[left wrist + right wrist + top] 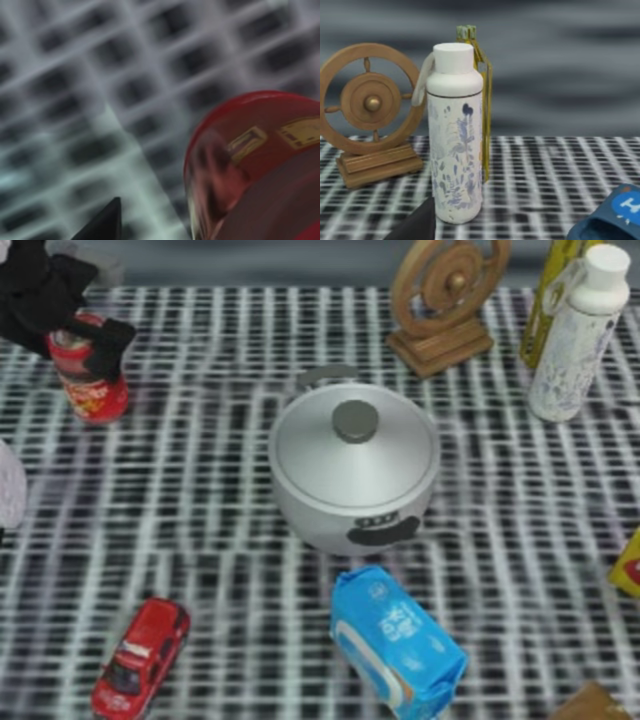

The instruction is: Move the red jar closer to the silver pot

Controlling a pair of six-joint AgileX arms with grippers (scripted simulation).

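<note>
- The small cylindrical red jar with a red lid and red-and-white label (90, 380) stands at the far left of the checked counter (200, 540), well apart from the large matte silver pot with a domed lid and grey knob (354, 465) at the middle.
- The left hand (88, 338) sits over the jar's top, dark fingers on either side of the lid and closed against it, a grip that looks meant for carrying it rightward.
- In the left wrist view the jar (260, 165) fills one corner, very near the camera; its contents cannot be made out.
- The pot's lid is on, so its inside is hidden.
- The right hand cannot be seen in the top view; whether it is open cannot be told.
- A red toy car (140, 658) and a blue packet (397, 642) lie nearer the front, off the likely path.
</note>
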